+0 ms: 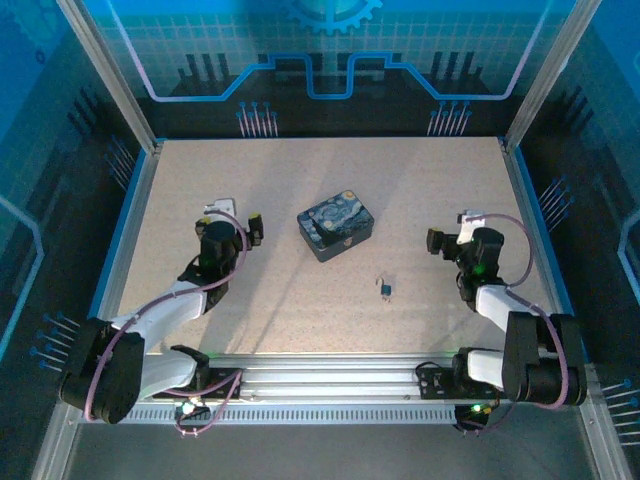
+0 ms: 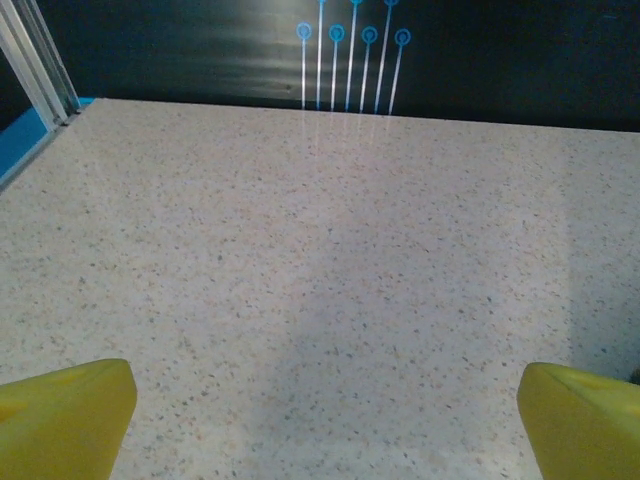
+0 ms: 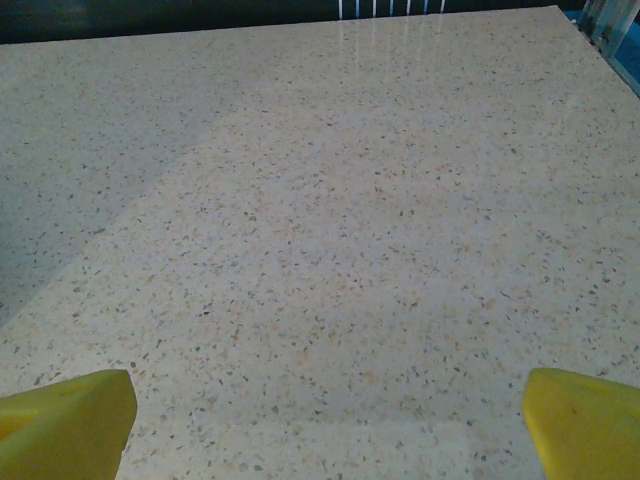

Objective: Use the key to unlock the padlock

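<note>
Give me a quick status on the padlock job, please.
Left gripper open, empty. Right gripper open, empty. Padlock on table, untouched, nearer right gripper; key too small to tell. Tin beyond it, apart.

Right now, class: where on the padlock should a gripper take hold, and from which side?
Probably its body, pinched across the sides from straight above: the padlock is tiny and lies low on the table. The open right gripper is nearest.

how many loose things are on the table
2 clear: the blue tin mid-table, and the tiny padlock a little nearer and right of it. A key may lie by it, too small to tell.
</note>
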Robot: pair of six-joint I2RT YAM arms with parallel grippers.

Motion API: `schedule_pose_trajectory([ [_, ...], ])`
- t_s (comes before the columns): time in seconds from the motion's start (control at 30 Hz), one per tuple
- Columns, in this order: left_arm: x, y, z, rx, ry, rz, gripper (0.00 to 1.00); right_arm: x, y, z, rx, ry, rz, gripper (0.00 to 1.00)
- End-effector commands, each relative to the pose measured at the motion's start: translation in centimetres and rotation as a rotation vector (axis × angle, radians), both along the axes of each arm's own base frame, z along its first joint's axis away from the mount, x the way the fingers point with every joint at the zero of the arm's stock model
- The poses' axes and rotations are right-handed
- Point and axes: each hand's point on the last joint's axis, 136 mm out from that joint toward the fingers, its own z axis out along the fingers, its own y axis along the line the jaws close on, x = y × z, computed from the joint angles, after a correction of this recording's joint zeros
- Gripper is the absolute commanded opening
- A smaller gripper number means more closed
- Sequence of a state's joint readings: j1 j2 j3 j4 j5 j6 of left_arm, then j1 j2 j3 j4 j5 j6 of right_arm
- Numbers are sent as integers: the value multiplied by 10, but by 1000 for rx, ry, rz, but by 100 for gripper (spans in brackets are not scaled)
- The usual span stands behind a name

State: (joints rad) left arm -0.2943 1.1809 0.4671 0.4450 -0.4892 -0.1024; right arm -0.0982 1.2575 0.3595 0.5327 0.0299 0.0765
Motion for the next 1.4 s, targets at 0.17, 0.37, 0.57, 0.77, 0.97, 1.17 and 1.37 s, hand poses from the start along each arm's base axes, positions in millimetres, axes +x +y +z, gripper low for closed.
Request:
schedule_pose_trajectory([
  [0.17, -6, 34, -11, 21, 27, 69, 99, 14, 14, 17, -78, -57, 72, 100],
  [0.37, -8, 41, -29, 12, 58, 76, 99, 17, 31, 22, 3, -90, 138, 100],
  [0.57, -7, 37, -41, 13, 54, 46, 99, 28, 44, 13, -7, -88, 174, 100],
  [0.77, -2, 26, -40, 27, 10, -28, 99, 34, 53, -5, -42, -98, 200, 100],
  [0.97, 3, 12, -39, 35, -16, -113, 99, 39, 55, -9, -76, -52, 184, 100],
  [1.17, 5, 1, -40, 64, -17, -186, 99, 38, 55, -10, -79, -48, 183, 100],
  [1.37, 9, -2, -39, 93, -39, -232, 99, 38, 55, -10, -79, -49, 182, 100],
])
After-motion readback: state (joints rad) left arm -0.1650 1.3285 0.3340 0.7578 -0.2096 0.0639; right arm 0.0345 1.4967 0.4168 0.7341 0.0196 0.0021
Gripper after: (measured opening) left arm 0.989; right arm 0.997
